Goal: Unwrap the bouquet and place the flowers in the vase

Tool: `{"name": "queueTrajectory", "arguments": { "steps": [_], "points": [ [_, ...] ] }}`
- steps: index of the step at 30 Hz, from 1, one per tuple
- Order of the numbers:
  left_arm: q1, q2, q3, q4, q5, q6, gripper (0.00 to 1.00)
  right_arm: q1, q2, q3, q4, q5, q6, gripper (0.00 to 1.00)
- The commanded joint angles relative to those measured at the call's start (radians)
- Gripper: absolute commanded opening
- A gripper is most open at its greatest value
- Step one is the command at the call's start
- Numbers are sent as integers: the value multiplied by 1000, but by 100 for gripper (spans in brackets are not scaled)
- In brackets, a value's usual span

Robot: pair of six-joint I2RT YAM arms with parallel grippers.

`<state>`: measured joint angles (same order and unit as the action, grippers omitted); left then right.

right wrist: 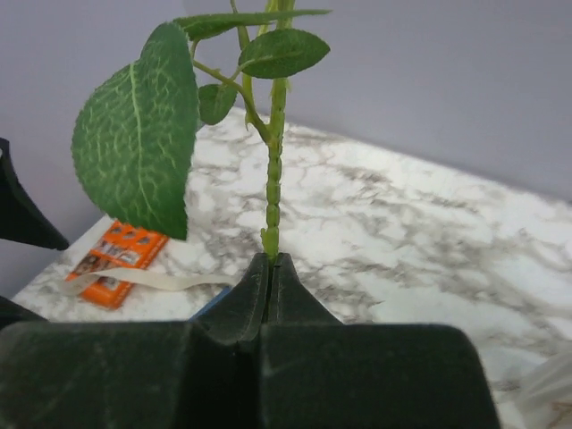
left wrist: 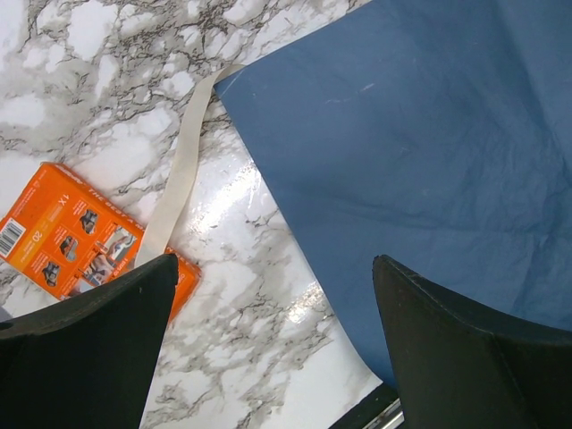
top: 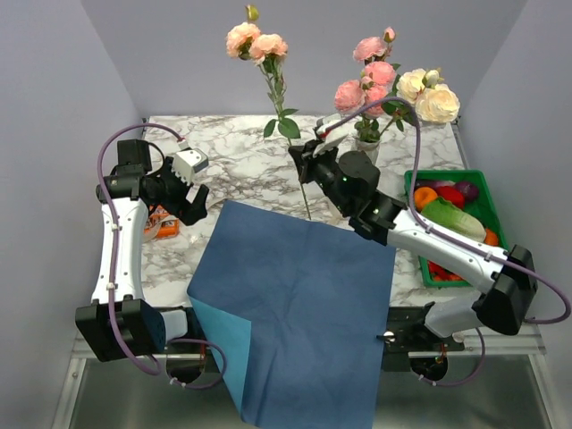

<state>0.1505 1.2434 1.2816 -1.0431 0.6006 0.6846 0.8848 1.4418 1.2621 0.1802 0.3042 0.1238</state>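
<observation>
The right gripper (right wrist: 270, 261) is clamped tight on the green stem of one peach artificial rose (top: 256, 43), held upright over the marble table (top: 232, 161) — unwrapping looks done, placing under way. Next it must lift the stem over the one tall off-white ceramic vase (top: 368, 150) just behind, which holds two more: a pink cluster (top: 366, 76) and a cream cluster (top: 429, 96). The left gripper (left wrist: 273, 277) gapes empty above the edge of one flat blue paper sheet (top: 295, 304).

one overhead, two close wrist views
</observation>
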Motion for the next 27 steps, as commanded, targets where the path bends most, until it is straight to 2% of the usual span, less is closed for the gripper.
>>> {"name": "queueTrajectory", "arguments": {
  "steps": [1,2,3,5,7,12,15,20,27],
  "points": [
    [9,8,-4,-9,31,6,99,13,-110,-131,475,139,-304,1],
    [11,7,-2,-9,33,6,99,13,-115,-159,663,165,-373,1],
    [11,7,-4,-9,33,6,99,-3,-103,-194,779,176,-514,1],
    [12,5,-5,-6,34,6,99,-27,-77,-222,1024,179,-629,1],
    [14,4,-7,-6,36,6,99,-90,-49,-196,1050,200,-679,1],
    [20,2,-10,-8,25,16,99,-275,-90,-196,1021,122,-520,1],
    [23,8,-7,-3,27,18,99,-340,-75,-188,1021,99,-510,1],
    [24,31,-1,-2,34,23,99,-403,-52,-185,1013,27,-451,1],
    [31,74,22,-3,25,36,99,-429,34,-161,1084,1,-484,1]
  ]
}}
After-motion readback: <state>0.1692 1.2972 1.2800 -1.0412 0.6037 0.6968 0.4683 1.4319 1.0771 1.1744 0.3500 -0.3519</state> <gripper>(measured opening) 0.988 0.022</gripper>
